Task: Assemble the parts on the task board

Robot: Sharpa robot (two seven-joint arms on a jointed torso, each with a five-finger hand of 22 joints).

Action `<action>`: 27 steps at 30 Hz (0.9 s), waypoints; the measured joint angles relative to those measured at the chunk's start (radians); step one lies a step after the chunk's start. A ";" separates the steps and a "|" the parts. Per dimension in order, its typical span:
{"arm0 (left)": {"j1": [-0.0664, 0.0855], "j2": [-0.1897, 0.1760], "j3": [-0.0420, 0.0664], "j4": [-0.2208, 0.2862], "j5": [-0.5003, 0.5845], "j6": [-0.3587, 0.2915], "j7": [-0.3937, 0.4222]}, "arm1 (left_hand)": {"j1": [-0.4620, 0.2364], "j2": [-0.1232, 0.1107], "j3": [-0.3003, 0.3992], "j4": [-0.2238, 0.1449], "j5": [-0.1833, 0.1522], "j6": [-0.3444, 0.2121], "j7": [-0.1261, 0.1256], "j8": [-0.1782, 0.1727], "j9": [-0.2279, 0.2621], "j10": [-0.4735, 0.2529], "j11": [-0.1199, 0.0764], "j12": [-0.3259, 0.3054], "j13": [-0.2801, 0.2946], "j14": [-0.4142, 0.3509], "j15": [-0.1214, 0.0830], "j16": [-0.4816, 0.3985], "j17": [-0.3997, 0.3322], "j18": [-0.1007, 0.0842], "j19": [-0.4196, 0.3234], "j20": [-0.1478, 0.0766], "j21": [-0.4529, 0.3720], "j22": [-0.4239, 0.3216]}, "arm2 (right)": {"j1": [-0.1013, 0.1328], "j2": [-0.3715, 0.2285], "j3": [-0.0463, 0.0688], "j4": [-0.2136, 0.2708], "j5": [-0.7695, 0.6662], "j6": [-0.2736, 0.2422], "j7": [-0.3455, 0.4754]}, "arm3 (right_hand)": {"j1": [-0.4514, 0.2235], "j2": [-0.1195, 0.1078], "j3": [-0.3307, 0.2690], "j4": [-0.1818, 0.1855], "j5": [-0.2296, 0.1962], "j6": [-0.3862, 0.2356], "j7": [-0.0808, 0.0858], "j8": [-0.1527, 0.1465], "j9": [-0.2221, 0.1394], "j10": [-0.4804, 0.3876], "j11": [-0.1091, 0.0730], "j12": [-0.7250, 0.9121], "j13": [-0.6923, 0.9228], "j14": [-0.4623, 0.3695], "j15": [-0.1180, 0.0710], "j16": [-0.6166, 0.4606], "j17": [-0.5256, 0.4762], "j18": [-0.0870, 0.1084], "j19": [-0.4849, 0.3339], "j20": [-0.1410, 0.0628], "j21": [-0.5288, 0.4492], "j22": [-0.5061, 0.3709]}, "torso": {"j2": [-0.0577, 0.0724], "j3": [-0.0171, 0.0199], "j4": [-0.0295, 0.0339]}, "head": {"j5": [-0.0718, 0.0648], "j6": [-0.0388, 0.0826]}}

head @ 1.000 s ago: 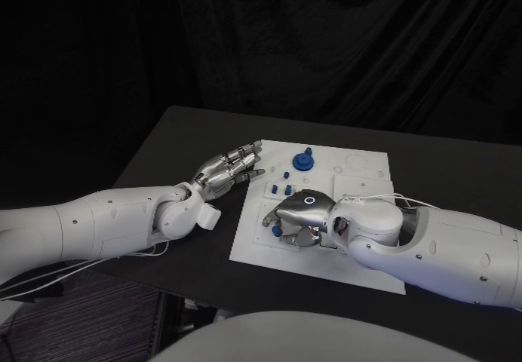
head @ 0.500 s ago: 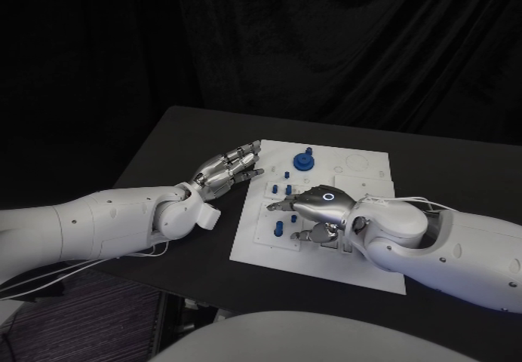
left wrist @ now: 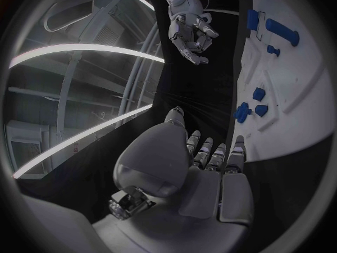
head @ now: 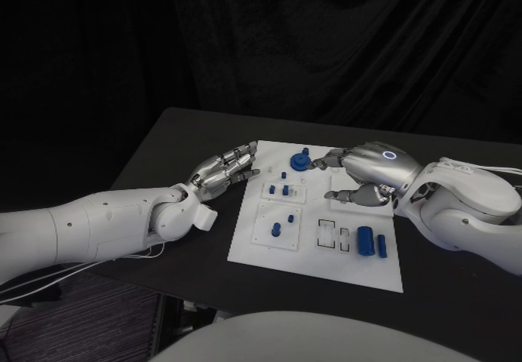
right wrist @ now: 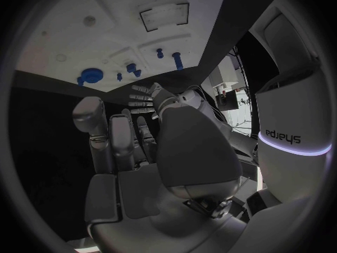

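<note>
Black table [head: 185, 143] – dark curtain [head: 327, 53] behind, nr far edge.

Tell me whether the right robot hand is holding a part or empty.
Empty. The silver right robot hand hovers over the white task board's far side, fingers apart with nothing between them; its wrist view shows bare fingers.

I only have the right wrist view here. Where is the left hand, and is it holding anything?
Observer: The left hand lies at the left edge of the task board, fingers apart, holding nothing.
Operator: Any parts outside my view?
Observer: Two blue cylinders lie side by side near the board's near right corner.
Operator: And where is my hand over the board?
Observer: The right hand is above the far half, empty, fingertips close to the round blue part.
</note>
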 measured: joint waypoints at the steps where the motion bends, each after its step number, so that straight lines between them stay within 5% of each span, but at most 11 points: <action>1: 0.000 0.000 0.000 0.000 -0.001 -0.001 0.000 | 0.000 0.000 0.000 0.000 -0.004 0.000 0.000 0.000 0.000 0.000 0.000 0.000 0.000 0.000 0.000 0.000 0.000 0.000 0.000 0.000 0.000 0.000 | 0.004 -0.018 -0.001 0.009 0.006 0.000 -0.003 | 0.000 0.000 -0.001 0.001 0.000 0.024 0.004 0.008 0.004 0.010 -0.002 0.011 0.000 0.000 0.000 0.000 -0.001 0.000 0.000 0.000 0.000 0.000 | 0.000 -0.0001 -0.0003 | -0.003 0.000; 5: 0.000 0.001 0.000 0.000 -0.003 -0.005 0.000 | 0.000 0.000 0.000 0.000 -0.004 0.007 0.000 0.000 0.000 0.000 0.000 0.000 0.000 -0.004 -0.004 0.000 0.000 0.000 -0.004 -0.004 0.000 -0.001 | 0.010 -0.077 -0.002 0.030 0.029 0.005 -0.016 | 0.001 0.012 -0.006 0.006 0.000 0.092 0.027 0.036 0.012 0.091 -0.017 0.075 0.013 0.008 -0.008 0.004 -0.001 0.000 0.009 -0.009 0.012 0.000 | -0.002 -0.0019 -0.0005 | -0.016 0.000; 10: -0.001 0.002 0.000 0.002 -0.012 -0.012 0.000 | -0.009 -0.001 -0.004 0.004 -0.010 0.011 -0.004 0.000 0.001 0.000 0.000 0.008 0.000 -0.002 -0.013 -0.004 0.000 0.000 -0.004 -0.011 0.000 -0.003 | 0.012 -0.141 -0.002 0.040 0.075 0.024 -0.041 | -0.018 0.031 -0.012 0.029 0.009 0.192 0.080 0.078 0.025 0.296 -0.075 0.200 0.063 0.005 -0.059 -0.009 -0.022 0.000 0.012 -0.046 0.001 0.000 | -0.002 -0.0034 -0.0005 | -0.042 0.000; 15: -0.001 0.000 0.000 0.007 -0.025 -0.019 0.000 | -0.009 -0.001 -0.004 0.004 -0.010 0.014 0.000 0.000 0.001 0.000 0.000 0.008 0.001 -0.002 -0.013 -0.004 0.000 0.000 -0.004 -0.011 0.000 -0.003 | 0.001 -0.204 -0.002 0.055 0.129 0.042 -0.065 | -0.019 0.032 -0.006 0.039 0.027 0.265 0.058 0.102 0.037 0.456 -0.118 0.379 0.198 -0.019 -0.095 -0.067 -0.096 0.000 -0.012 -0.079 -0.074 0.000 | -0.002 -0.0036 0.0005 | -0.077 0.000; 20: -0.002 -0.004 0.000 0.008 -0.035 -0.024 0.000 | -0.009 -0.001 -0.004 0.004 -0.010 0.014 0.000 0.000 0.001 0.000 0.000 0.008 0.001 -0.002 -0.013 -0.004 0.000 0.000 -0.004 -0.011 0.000 -0.003 | -0.022 -0.239 -0.002 0.073 0.206 0.051 -0.086 | -0.039 0.040 -0.014 0.063 0.031 0.320 0.044 0.156 0.069 0.643 -0.121 0.697 0.663 0.014 -0.104 -0.063 -0.067 0.000 0.021 -0.093 -0.048 0.000 | -0.001 -0.0032 0.0006 | -0.118 0.000; 22: -0.002 -0.004 0.000 0.007 -0.037 -0.025 0.000 | -0.009 -0.001 -0.004 0.004 -0.010 0.014 0.000 0.000 0.001 0.000 0.000 0.008 0.001 -0.002 -0.013 -0.004 0.000 0.000 -0.004 -0.011 0.000 -0.003 | -0.036 -0.252 -0.002 0.081 0.246 0.056 -0.100 | -0.053 0.047 -0.028 0.063 0.044 0.331 0.027 0.244 0.129 0.766 -0.133 0.847 0.925 0.051 -0.118 -0.018 0.009 0.000 0.053 -0.100 0.009 0.000 | -0.001 -0.0032 0.0007 | -0.133 0.000; 25: -0.002 -0.004 0.000 0.007 -0.040 -0.026 0.000 | -0.009 -0.001 -0.004 0.004 -0.010 0.014 0.000 0.000 0.001 0.000 0.000 0.008 0.001 -0.002 -0.013 -0.004 0.000 0.000 -0.004 -0.011 0.000 -0.003 | -0.057 -0.268 -0.002 0.092 0.291 0.068 -0.138 | -0.114 0.059 -0.057 0.092 0.047 0.311 0.010 0.360 0.214 0.891 -0.150 0.948 1.058 0.090 -0.129 0.038 0.105 -0.010 0.098 -0.114 0.105 0.000 | -0.001 -0.0034 0.0012 | -0.153 0.000; 27: -0.002 -0.004 0.000 0.008 -0.042 -0.026 0.000 | -0.009 -0.001 -0.004 0.004 -0.010 0.014 0.000 0.000 0.001 0.000 0.000 0.008 0.001 -0.002 -0.013 -0.004 0.000 0.000 -0.004 -0.011 0.000 -0.003 | -0.067 -0.273 -0.002 0.098 0.308 0.083 -0.174 | -0.180 0.066 -0.082 0.112 0.050 0.303 0.003 0.404 0.248 0.923 -0.159 0.993 1.073 0.096 -0.134 0.076 0.161 -0.025 0.131 -0.122 0.181 0.000 | -0.001 -0.0036 0.0016 | -0.167 0.000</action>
